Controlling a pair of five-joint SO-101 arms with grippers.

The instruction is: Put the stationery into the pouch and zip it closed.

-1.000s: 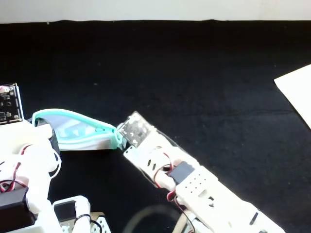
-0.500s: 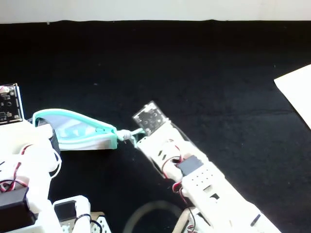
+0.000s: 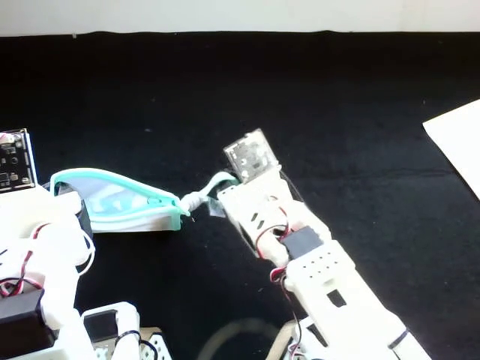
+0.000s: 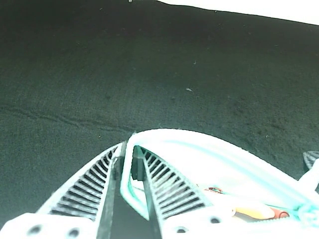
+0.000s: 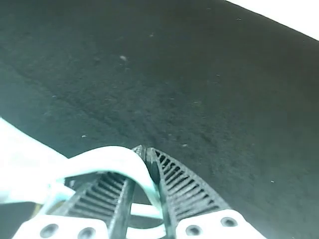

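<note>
Left on table (image 3: 337, 112), pouch (image 3: 120, 206) lying crosswise, left end effector (image 4: 127, 152) clamping its rim, right end effector (image 5: 147, 154) pinching zip strap (image 3: 214, 184).

Bright, even light; the black desk (image 3: 337, 97) swallows shadows in the high view, while the white arm (image 3: 330, 277) at lower right and the paper (image 3: 459, 146) at the right edge glare, surface detail washed out

No readable text or labels.

pouch (image 3: 120, 202) end hidden behind left arm (image 3: 45, 255), paper (image 3: 461, 142) cut by edge
</note>
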